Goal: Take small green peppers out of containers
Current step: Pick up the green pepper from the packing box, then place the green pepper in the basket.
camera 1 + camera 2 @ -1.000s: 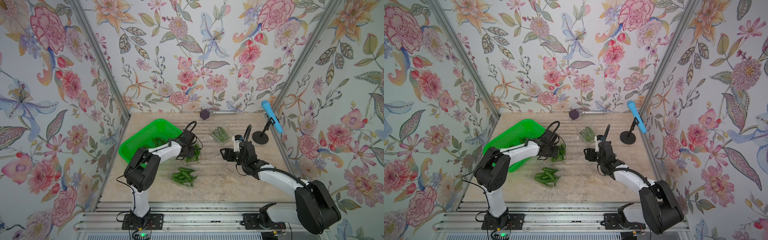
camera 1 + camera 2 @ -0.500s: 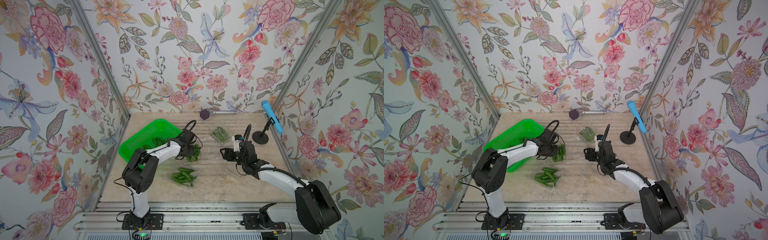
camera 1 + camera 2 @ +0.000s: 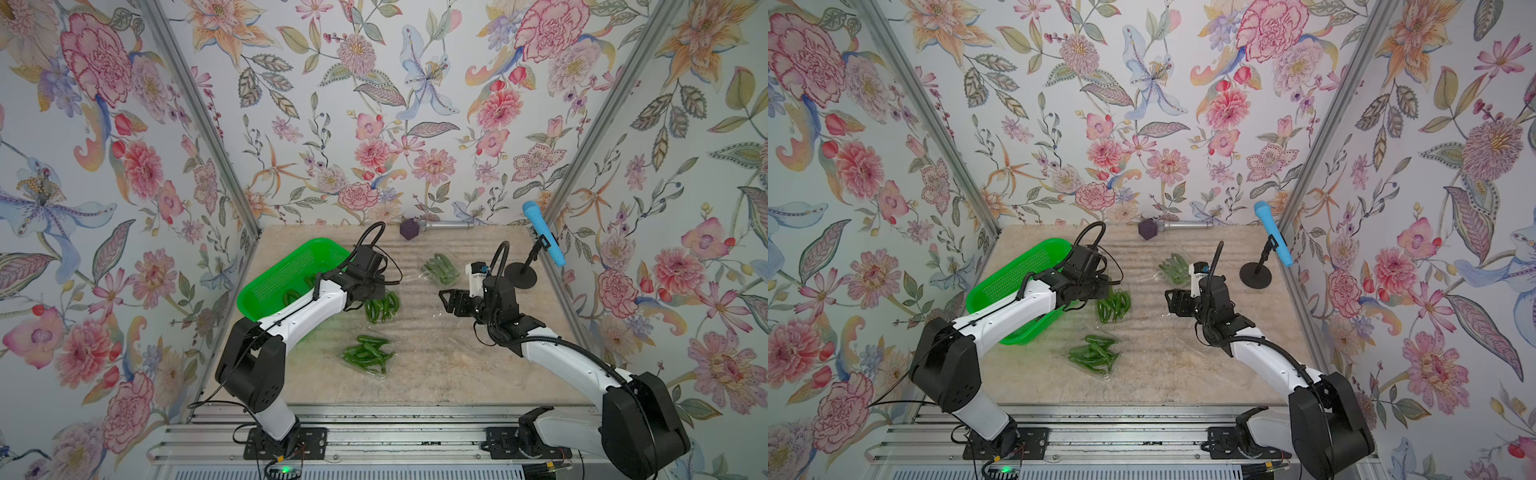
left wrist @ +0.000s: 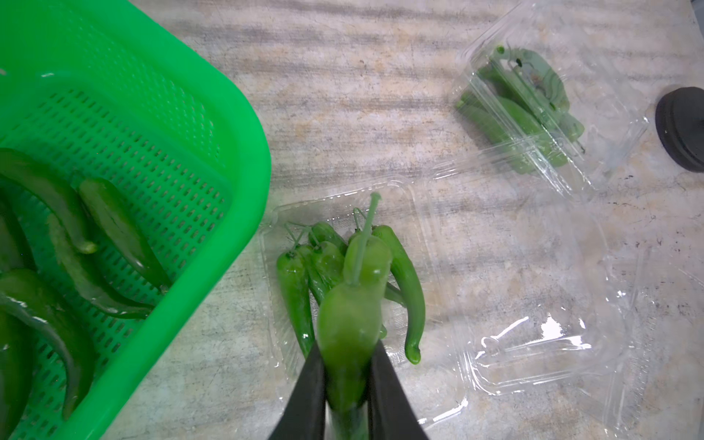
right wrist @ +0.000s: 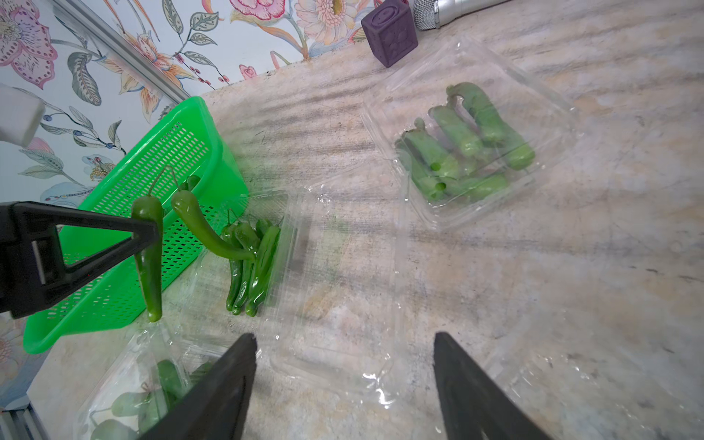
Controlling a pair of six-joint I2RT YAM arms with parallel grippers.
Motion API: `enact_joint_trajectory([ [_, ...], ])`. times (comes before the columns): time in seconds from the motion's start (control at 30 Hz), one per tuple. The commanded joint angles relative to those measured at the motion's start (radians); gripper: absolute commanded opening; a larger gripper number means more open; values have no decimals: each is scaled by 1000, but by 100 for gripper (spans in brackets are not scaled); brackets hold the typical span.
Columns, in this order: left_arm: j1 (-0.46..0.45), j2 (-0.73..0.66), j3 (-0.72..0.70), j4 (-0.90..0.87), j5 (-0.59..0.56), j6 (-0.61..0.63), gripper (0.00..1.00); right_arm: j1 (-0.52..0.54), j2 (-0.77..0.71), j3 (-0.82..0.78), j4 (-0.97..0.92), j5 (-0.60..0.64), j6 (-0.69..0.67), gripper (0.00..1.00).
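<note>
Above an open clear box [image 4: 413, 217] beside the green basket [image 4: 249, 152], the left arm's fingers [image 4: 310, 384] pinch two green peppers [image 4: 354, 304], held clear of the few peppers [image 4: 295, 289] lying in that box. The right arm's fingers [image 5: 223, 388] are spread wide and empty, hovering low over the counter [image 5: 571, 266]. The step in hand looks like carrying two peppers out; the next move likely calls for swinging them over the basket and letting go.
</note>
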Motion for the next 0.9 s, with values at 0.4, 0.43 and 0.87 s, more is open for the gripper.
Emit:
enact_joint_trajectory([
  [0.4,392,-143,18,-79,-46,97,30,17,35,60,-75,44,-9,83],
  [0.43,413,-138,3,-69,-46,92,33,17,53,74,-95,60,6,83],
  [0.87,560,-89,-146,100,30,85,37,93,156,218,-387,516,-22,95],
])
